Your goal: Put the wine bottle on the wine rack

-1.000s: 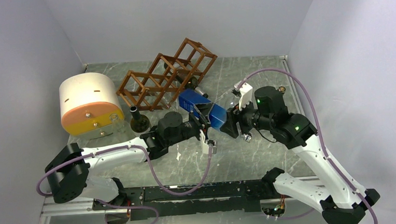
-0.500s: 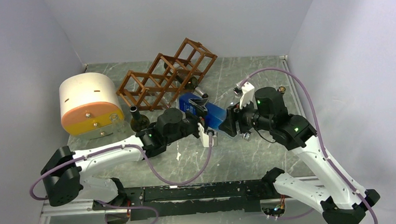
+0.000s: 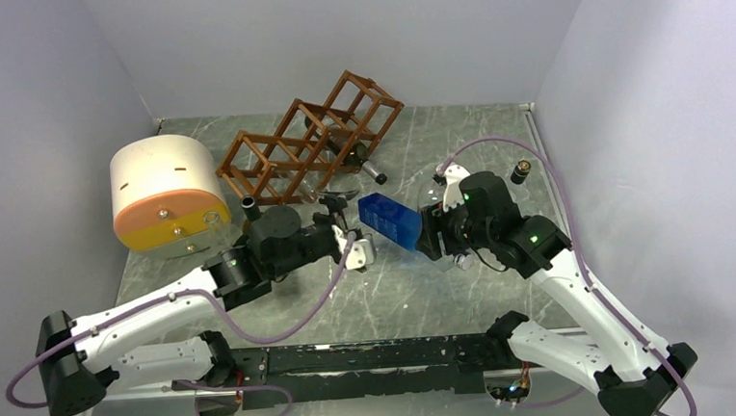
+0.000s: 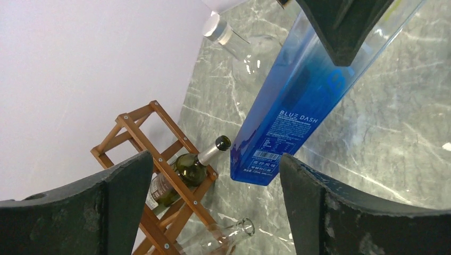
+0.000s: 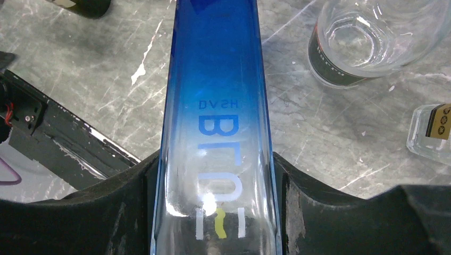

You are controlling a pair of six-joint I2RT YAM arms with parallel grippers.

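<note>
The grey marbled table [image 3: 495, 142] carries everything. At its far left lies the cylinder [image 3: 165, 191], cream with an orange end face turned toward the arms. Just right of it, at the back, stands the rack [image 3: 307, 139], a reddish-brown lattice of square cells set at an angle. The left gripper [image 3: 349, 230] sits in front of the rack with its jaws wide apart and nothing between them. In its wrist view the base of the blue bottle [image 3: 390, 219] shows beyond the fingers, apart from both. The right gripper [image 3: 428, 231] has its jaws clamped on that bottle, one finger against each flat side of the clear end. The blue end, with its barcode label, points toward the left gripper and the rack. The bottle is near the rack's right end but short of it, in no cell. A green bottle [image 4: 181, 170] lies in one of the rack's lower cells, its dark-capped neck sticking out toward the blue bottle's base. A dark bottle [image 3: 249, 206] stands between the cylinder and the left arm, only its neck showing. A clear bottle [image 4: 228, 40] with a pale cap stands on the table beside the blue one. A glass [image 5: 372, 37] rests near the right gripper.
</note>
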